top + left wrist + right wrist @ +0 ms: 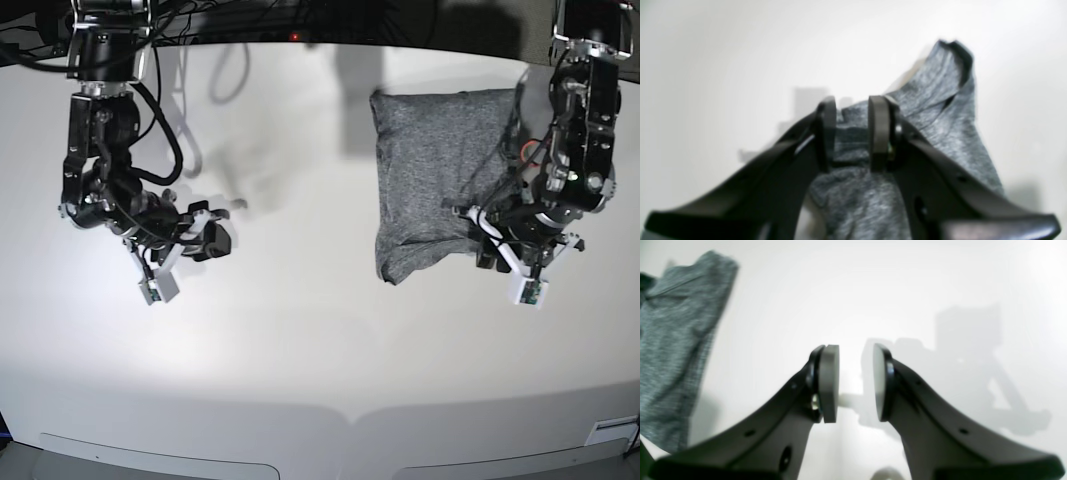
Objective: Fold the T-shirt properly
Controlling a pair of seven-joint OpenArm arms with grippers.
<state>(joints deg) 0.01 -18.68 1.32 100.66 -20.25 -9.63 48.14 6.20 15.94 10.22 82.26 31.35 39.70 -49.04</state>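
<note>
T-shirt (pixel 435 175) lies folded-ish on the surface (pixel 300 330), far right. My left hand (pixel 851 133) is parted and empty above its near right edge. My right hand (pixel 855 383) hangs parted and empty, well left of it.

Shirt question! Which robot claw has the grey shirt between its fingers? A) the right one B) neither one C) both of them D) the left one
B: the left gripper is parted above the shirt's near edge with nothing between its pads, while the right gripper is open over the bare white table with nothing between its pads.
</note>
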